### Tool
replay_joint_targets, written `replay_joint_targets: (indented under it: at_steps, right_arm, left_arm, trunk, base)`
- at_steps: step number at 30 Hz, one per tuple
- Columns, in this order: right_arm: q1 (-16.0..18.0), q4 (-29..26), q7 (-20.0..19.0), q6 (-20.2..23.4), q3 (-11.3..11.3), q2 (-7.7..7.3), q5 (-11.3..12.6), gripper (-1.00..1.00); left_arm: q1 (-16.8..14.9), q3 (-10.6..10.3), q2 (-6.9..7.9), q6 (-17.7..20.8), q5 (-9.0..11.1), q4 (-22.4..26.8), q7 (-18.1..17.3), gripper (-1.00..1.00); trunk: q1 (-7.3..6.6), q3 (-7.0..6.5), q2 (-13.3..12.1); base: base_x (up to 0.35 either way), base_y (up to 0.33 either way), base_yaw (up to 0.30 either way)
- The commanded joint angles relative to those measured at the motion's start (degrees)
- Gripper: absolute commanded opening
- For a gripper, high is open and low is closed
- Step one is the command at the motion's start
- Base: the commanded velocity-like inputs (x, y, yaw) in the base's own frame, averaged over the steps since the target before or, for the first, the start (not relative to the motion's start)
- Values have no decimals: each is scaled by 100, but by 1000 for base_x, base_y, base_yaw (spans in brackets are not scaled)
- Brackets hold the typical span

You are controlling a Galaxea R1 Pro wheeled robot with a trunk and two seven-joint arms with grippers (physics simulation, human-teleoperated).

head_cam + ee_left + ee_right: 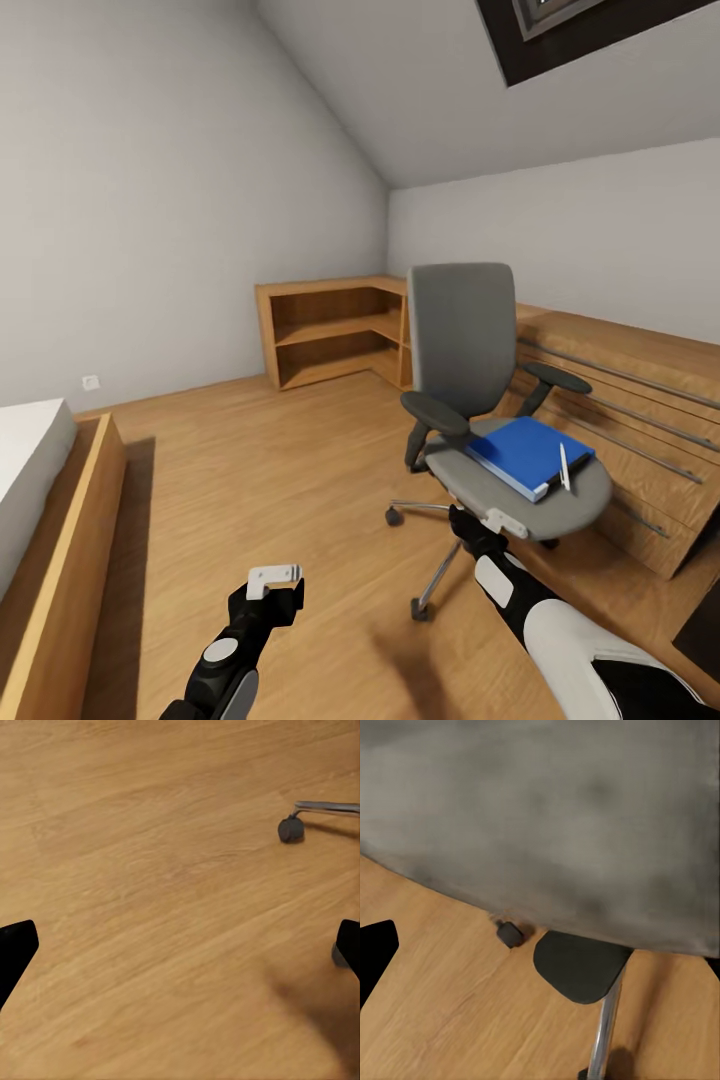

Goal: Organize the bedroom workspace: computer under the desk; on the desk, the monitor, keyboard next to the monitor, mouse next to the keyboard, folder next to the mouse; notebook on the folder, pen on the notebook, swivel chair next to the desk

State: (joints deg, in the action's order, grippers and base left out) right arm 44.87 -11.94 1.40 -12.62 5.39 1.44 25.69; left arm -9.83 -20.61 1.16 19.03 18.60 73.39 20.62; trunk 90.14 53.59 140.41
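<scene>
The grey swivel chair (462,345) stands on the wooden floor right of centre. On its seat lies the blue folder (525,455), with the white pen (564,467) resting on the folder's right part. My right gripper (470,524) sits low at the seat's front edge and is open; its wrist view looks down at the seat's grey front part, a chrome leg (604,1035) and a caster (510,934). My left gripper (272,592) hangs open over bare floor left of the chair, with a chair caster (290,829) ahead. Desk, computer, monitor, keyboard, mouse and notebook are out of view.
A low wooden corner shelf (335,330) stands against the far wall behind the chair. A low wooden chest of drawers with metal handles (630,420) runs along the right. A bed in a wooden frame (60,520) fills the left edge. Open floor lies between bed and chair.
</scene>
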Motion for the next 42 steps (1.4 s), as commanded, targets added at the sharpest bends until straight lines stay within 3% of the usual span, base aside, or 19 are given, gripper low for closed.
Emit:
replay_joint_targets:
  at_steps: [1,31,42]
  right_arm:
    - [4,-1,-1,-12,41,5,-20,100]
    - [4,-10,0,-14,34,5,-38,100]
    - [4,-2,0,-18,32,5,-38,100]
  left_arm:
    - [-4,-21,8,13,56,8,57,100]
    - [-4,-15,8,13,56,8,51,100]
    - [-6,-14,8,13,56,8,48,100]
  trunk:
    - [-1,6,3]
    - [-1,6,3]
    - [-1,6,3]
  base:
    - [47,0,0]
    - [139,-86,0]
    - [-118,-1,0]
